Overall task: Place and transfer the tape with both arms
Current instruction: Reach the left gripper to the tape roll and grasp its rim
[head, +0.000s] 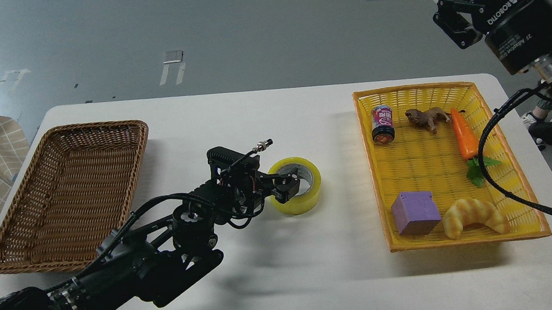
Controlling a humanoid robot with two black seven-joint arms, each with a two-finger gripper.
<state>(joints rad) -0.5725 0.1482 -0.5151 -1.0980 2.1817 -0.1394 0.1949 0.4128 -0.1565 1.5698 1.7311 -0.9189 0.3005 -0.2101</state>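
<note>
Head view: tape (298, 191) lies flat mid-table, between wicker basket (69, 195) and yellow tray (451, 158). Left gripper (286, 184) sits over the roll's near rim, fingers too dark to tell if apart or together. Right gripper (449, 9) hangs high above the tray, fingers apart, empty. Risk, imo: a thin rim pinch lets the roll tip or skid on the smooth table.
</note>
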